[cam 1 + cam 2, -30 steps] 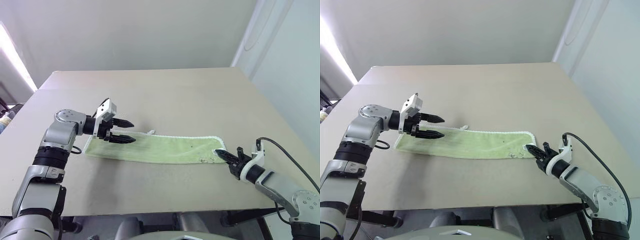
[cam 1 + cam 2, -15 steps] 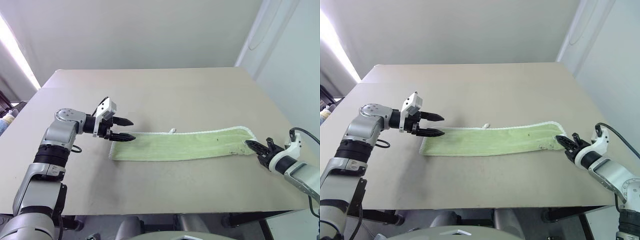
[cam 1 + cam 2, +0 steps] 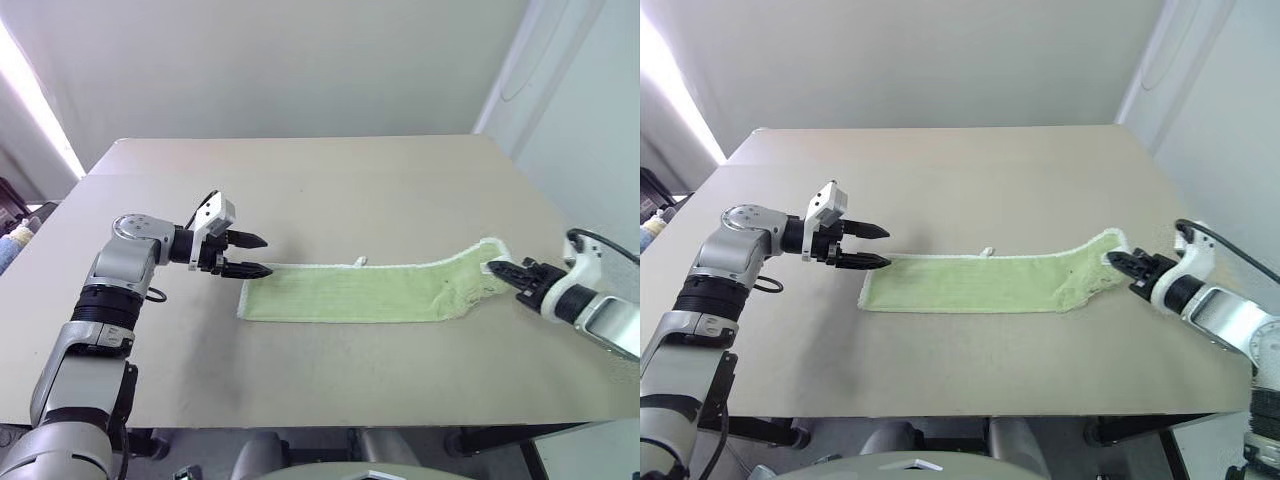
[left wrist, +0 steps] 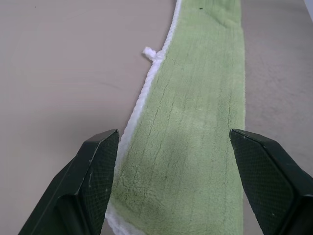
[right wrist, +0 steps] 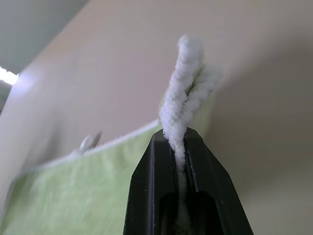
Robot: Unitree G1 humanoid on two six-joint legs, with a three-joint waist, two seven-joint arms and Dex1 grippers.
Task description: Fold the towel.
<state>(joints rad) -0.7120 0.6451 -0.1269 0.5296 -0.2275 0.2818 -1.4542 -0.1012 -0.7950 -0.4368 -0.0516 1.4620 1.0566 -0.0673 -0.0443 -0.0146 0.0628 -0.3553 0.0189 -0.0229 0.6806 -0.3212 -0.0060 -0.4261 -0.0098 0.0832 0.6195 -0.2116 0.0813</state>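
Clearly the towel (image 3: 360,291), a soft, limp, light strip, is lying along the table (image 3: 330,190), its right end lifting in the pinched-shut right gripper (image 3: 497,267), while the left gripper (image 3: 256,255) is hovering wide open and empty at the left end, the likely spot for a corner hold.

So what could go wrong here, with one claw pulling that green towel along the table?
The right gripper pinches only the thin white edge of the towel, so the cloth could slip free. The left gripper stands open just off the towel's other end, holding nothing, so the whole strip may slide rather than fold. The lifted end also hangs over the table and could drop back onto it.
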